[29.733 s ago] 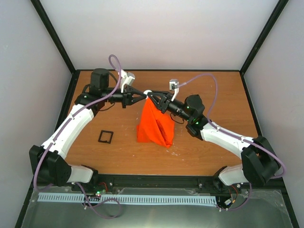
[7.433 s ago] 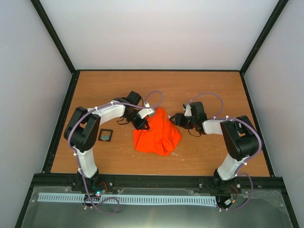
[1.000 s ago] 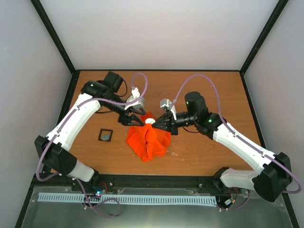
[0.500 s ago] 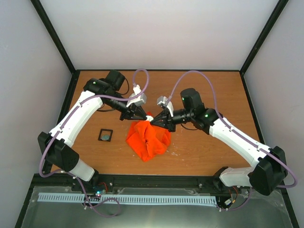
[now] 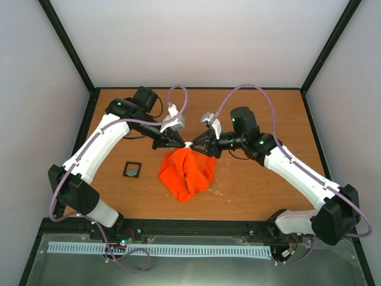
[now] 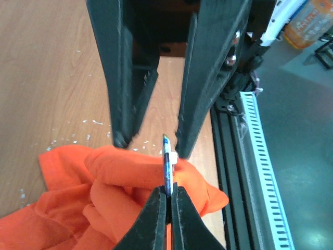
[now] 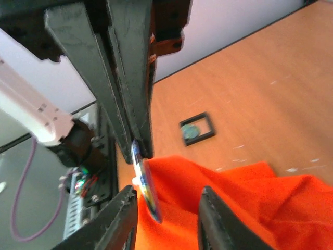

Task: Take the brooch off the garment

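The orange garment (image 5: 186,174) lies bunched mid-table, its peak lifted. At the peak sits the brooch (image 6: 166,159), a thin blue disc seen edge-on with a small white piece on the side toward the cloth; it also shows in the right wrist view (image 7: 146,188). My left gripper (image 5: 181,143) is shut on the brooch's edge (image 6: 168,188). My right gripper (image 5: 196,146) is open, its jaws on either side of the brooch and the cloth under it (image 7: 169,194), touching neither side that I can see. The two grippers face each other tip to tip.
A small black square frame (image 5: 132,170) with a round blue-grey disc inside lies on the wooden table (image 5: 256,113) left of the garment; it also shows in the right wrist view (image 7: 196,128). A black rail (image 5: 196,226) runs along the near edge.
Both grippers have moved a little toward the near side and down together, lowering the garment's peak. The right arm's wrist has swung slightly right. The frame has not moved.
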Motion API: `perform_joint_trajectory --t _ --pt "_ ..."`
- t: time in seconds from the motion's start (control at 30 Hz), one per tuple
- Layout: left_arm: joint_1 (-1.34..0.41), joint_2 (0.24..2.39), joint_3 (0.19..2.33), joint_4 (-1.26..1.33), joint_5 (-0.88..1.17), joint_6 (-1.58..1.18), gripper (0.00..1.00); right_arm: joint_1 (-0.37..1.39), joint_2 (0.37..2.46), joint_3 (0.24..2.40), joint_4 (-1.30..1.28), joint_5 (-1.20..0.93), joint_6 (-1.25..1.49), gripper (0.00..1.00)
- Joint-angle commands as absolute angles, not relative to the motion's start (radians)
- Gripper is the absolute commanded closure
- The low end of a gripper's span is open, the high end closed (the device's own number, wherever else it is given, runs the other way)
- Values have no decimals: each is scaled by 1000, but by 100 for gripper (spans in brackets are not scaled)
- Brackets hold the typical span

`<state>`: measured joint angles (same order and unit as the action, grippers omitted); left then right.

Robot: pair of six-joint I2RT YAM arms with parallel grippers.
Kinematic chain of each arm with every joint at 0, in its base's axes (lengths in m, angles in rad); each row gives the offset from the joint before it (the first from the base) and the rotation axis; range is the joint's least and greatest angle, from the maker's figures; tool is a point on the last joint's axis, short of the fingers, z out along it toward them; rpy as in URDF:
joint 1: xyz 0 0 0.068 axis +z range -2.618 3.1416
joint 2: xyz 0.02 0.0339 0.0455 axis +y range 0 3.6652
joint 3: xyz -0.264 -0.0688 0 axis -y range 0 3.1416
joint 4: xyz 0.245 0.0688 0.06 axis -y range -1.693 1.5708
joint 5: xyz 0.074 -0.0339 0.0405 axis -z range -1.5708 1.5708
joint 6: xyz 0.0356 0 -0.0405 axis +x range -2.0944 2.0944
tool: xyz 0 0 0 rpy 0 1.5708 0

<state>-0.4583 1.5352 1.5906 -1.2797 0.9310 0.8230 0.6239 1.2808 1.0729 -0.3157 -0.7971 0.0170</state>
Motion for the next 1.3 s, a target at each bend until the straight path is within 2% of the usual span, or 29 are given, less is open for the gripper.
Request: perform_joint_trajectory --t 0.0,0.1,0.23,0.33,0.5,0.6,0.77,1.0,1.27 --pt "-467 1516 1565 -1071 838 638 99 550 1204 1053 -147 -729 142 64" --pt "-425 1458 1509 -843 742 478 99 492 1133 990 -33 -661 220 48" --pt "-339 1399 1539 -574 754 296 99 419 1022 883 167 -590 330 35" --pt "-321 1367 1569 -397 805 186 99 411 969 827 284 -522 370 29" --pt "-326 1349 1532 -312 1007 48 99 412 957 772 433 -577 445 27" --pt "-327 1323 1447 -311 1048 1 99 426 965 714 596 -633 532 25" --pt "-327 1269 1320 -235 1109 -90 99 517 991 720 621 -599 514 25" --pt "-346 1261 1264 -203 1130 -161 99 593 1060 720 688 -549 549 26" --pt "-360 1209 1184 -175 1047 -132 99 684 1171 731 756 -444 566 34"
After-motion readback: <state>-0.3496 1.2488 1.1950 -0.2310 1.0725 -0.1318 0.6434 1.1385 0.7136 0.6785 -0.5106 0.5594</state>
